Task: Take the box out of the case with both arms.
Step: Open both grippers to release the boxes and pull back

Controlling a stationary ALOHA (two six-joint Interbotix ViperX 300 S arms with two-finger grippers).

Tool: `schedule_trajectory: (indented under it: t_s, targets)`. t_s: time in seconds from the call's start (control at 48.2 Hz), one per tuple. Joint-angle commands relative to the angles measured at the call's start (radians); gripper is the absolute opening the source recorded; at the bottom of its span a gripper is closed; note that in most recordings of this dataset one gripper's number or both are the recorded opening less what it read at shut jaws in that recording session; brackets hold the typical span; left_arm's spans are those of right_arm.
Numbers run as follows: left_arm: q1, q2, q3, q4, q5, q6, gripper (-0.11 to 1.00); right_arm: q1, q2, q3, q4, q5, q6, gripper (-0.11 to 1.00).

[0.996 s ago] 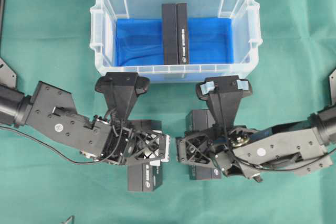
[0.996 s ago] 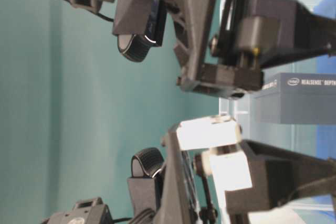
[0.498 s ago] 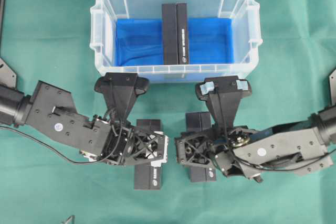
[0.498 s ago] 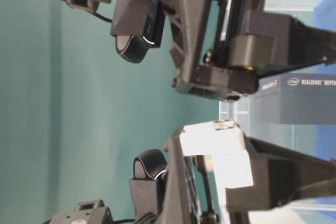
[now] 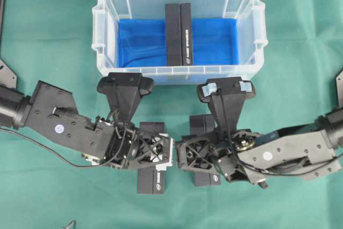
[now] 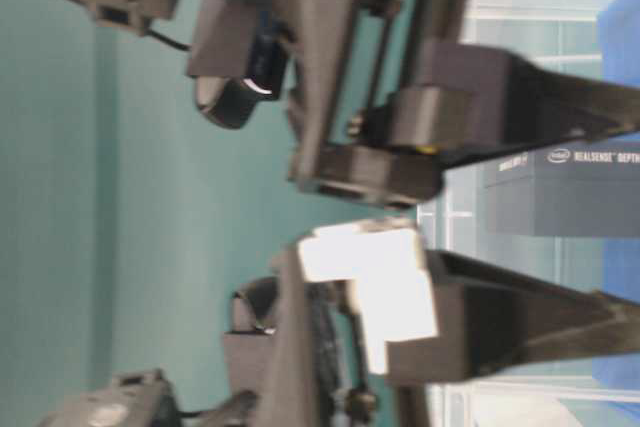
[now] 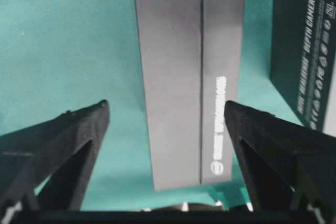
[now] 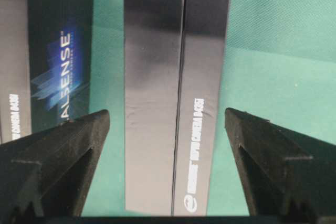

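Below each spread-apart claw, left (image 7: 165, 114) and right (image 8: 167, 119), one dark box (image 7: 191, 77) lies untouched.

Our two black arms, boxy links and lattice-framed wrists

We see the left arm (image 5: 59, 124) built of matte black angular blocks dotted with small screws and one round white sticker, with a thin black cable curving out beneath it; its left gripper (image 5: 155, 151) has a criss-cross open frame and a white part at the tip. Our right arm (image 5: 292, 151) is the same black, with pale screw heads and a brass-coloured fitting near the wrist; the right gripper (image 5: 195, 154) shares the lattice frame. Each wrist carries a black wedge-shaped camera mount, the right one marked with pale blue tape. In the wrist views our fingers (image 7: 58, 140) are plain black tapering wedges.
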Motion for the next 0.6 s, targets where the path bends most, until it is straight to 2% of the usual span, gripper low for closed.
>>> schedule_trajectory:
  t_s: [0.0,0.208,0.353,0.581]
  targets:
    - [-0.003,-0.040,-0.058,0.000,0.052,0.002,0.85,0.003,-0.060,-0.043,-0.006,0.040,-0.009,0.91]
    - [0.011,-0.063,-0.176,0.008,0.235,0.061,0.85,0.002,-0.100,-0.127,-0.015,0.167,-0.077,0.91]
    - [0.025,-0.091,-0.272,0.037,0.341,0.081,0.85,0.002,-0.115,-0.216,-0.044,0.279,-0.114,0.91]
    - [0.035,-0.110,-0.379,0.043,0.497,0.104,0.85,0.000,-0.117,-0.339,-0.069,0.420,-0.176,0.91]
